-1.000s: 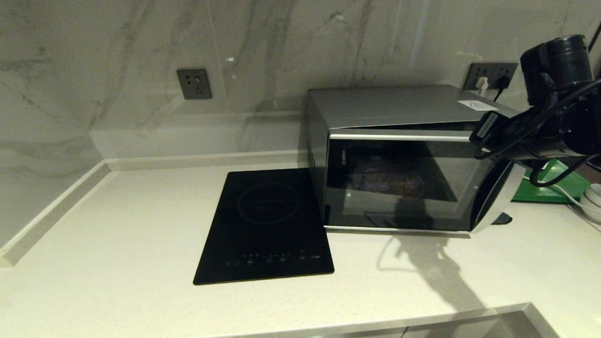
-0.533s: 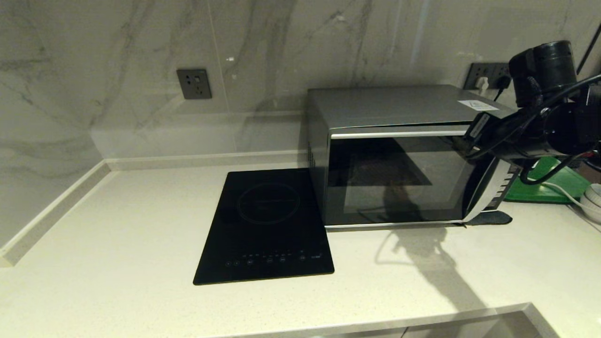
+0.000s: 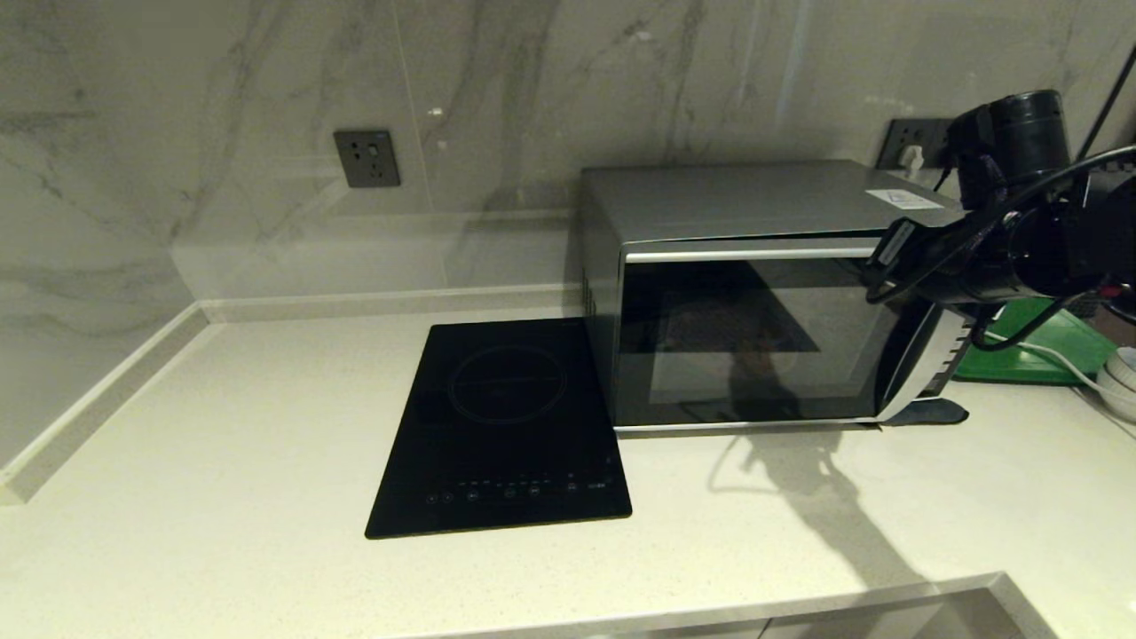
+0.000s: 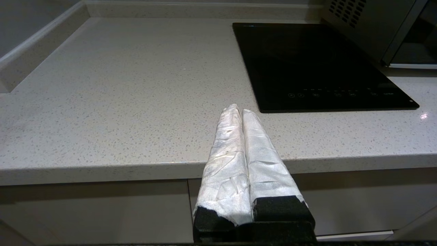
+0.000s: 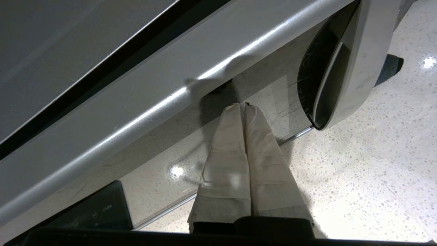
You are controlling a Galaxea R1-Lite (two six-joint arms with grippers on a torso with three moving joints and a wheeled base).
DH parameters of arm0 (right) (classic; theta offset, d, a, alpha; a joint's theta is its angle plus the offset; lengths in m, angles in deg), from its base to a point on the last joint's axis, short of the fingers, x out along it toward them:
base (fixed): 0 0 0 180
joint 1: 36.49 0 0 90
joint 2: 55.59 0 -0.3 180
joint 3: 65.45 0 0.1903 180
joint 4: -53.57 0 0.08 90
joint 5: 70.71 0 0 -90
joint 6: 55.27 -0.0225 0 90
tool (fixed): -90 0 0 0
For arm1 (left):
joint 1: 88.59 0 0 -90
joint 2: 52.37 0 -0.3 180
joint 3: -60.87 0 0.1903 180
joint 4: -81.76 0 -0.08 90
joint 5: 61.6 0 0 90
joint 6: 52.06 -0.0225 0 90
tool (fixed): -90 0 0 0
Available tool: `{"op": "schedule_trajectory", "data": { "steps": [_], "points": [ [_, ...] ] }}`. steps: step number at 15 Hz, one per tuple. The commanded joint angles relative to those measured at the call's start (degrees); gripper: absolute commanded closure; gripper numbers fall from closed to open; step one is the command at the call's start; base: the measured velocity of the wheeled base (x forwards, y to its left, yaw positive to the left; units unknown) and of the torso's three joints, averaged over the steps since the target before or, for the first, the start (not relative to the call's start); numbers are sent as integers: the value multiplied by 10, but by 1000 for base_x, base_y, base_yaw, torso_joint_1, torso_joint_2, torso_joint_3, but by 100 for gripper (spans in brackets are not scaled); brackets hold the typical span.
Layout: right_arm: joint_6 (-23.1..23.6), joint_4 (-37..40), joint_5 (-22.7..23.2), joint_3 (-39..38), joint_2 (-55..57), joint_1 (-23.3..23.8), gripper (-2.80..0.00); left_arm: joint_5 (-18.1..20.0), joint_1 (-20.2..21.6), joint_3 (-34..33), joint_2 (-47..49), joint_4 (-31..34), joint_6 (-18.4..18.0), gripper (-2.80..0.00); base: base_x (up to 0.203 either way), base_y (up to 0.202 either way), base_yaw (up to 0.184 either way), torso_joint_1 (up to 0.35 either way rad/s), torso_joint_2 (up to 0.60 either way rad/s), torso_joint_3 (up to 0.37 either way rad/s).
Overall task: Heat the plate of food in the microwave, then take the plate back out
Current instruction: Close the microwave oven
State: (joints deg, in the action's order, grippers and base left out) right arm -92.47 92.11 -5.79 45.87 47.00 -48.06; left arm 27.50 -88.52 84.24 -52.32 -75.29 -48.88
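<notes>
While I hold the rig steady, the pale speckled countertop fills most of my head view, backed by a grey-veined marble wall. On the counter's right half stands the microwave, its dark glass door drawn up against the cabinet with only a thin dark seam along the top edge; I cannot confirm that it is latched. Behind the glass I make out only a dim, dark shape near the middle of the cavity, so I cannot identify the plate of food with certainty. Just left of the oven, nearly touching its side, lies the flat black induction cooktop. A green tray sits behind the oven's right end, partly hidden by my right arm. The right gripper is at the upper right part of the door, fingers pressed together and empty, their tips at the glass just below the silver handle strip. The left gripper is parked off the counter's front edge, level, pointing over the bare surface toward the cooktop, its wrapped fingers likewise closed on nothing. A wall socket is set in the marble above the cooktop.
</notes>
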Motion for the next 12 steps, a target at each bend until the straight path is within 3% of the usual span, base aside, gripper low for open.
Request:
{"op": "schedule_trajectory", "data": {
  "steps": [1, 12],
  "points": [
    [-2, 1, 2, 10, 6, 0, 0, 0, 0, 0, 0, 0, 1, 0, 0, 0, 0, 0, 0, 0],
    [-1, -16, 10, 36, 32, 6, 0, 0, 0, 0, 0, 0, 1, 0, 0, 0, 0, 0, 0, 0]
  ]
}}
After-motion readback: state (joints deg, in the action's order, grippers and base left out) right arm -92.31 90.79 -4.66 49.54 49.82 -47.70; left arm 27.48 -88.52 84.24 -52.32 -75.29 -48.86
